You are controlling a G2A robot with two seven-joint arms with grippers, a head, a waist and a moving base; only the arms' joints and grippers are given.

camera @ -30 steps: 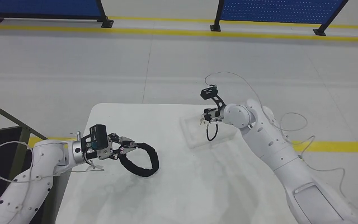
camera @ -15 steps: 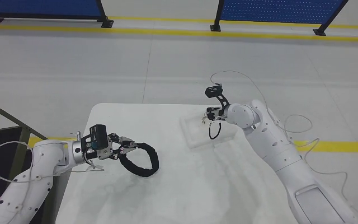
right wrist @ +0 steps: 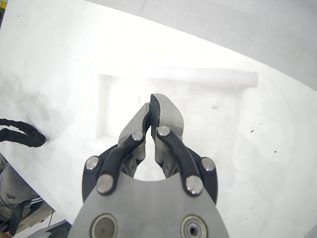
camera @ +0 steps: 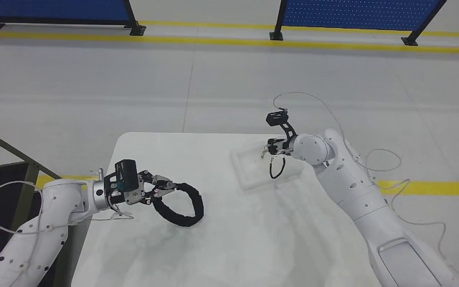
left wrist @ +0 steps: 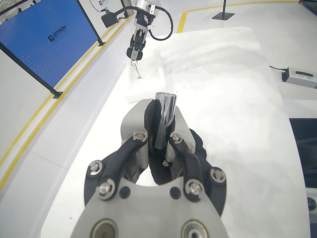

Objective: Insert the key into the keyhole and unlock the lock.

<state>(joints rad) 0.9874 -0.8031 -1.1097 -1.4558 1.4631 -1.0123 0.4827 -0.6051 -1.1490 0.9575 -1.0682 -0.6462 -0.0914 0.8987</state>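
The small silver metal key [left wrist: 137, 71] dangles by its ring from my right gripper [left wrist: 135, 55], pinched shut, over the shallow white foam tray [left wrist: 148, 85] (touching it or not, I can't tell). Well apart on the white bench [left wrist: 223, 100], my left gripper [left wrist: 159, 111] is clamped on the black-sleeved cable lock [left wrist: 165, 101], chrome cylinder pointing toward the key.

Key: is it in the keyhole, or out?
Out. The key dangles from the right claw over the white tray, far from the lock in the left claw.
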